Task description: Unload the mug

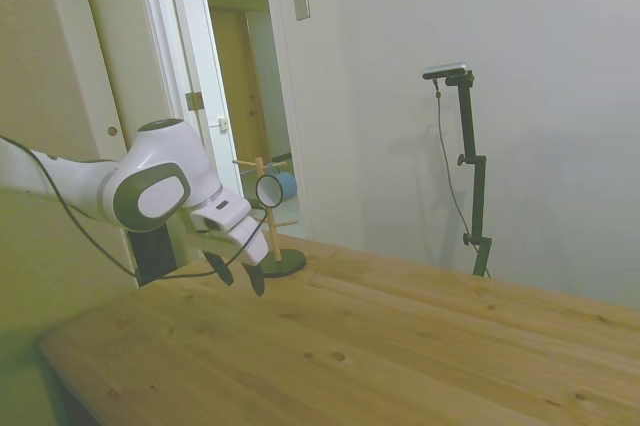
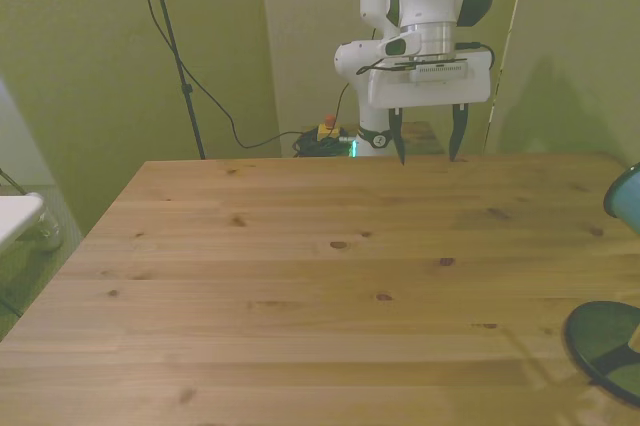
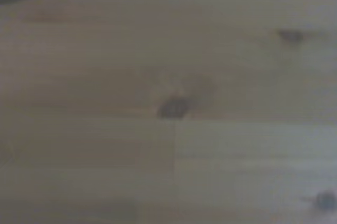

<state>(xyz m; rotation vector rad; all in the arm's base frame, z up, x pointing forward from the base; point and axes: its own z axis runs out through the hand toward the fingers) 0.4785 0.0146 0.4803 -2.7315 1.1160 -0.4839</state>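
The light-blue mug [image 1: 285, 187] hangs on a peg of a small wooden rack [image 1: 264, 216], its white inside turned to the side camera. In the front view only a blue edge of the mug [image 2: 626, 196] shows at the right border. My gripper [image 1: 240, 275] hovers above the table just short of the rack's dark round base [image 1: 279, 263]. It is open, with nothing between its fingers. In the front view the gripper [image 2: 427, 149] hangs over the table's far edge, right of middle. The wrist view holds blurred wood with dark knots and the edge of the rack's base at the top left.
The wooden table [image 2: 300, 286] stretches wide in front of the gripper. The rack's base [image 2: 606, 342] sits at the front view's lower right. A white door and doorway [image 1: 235, 96] stand behind the rack. Cables [image 2: 210, 106] hang behind the table's far edge.
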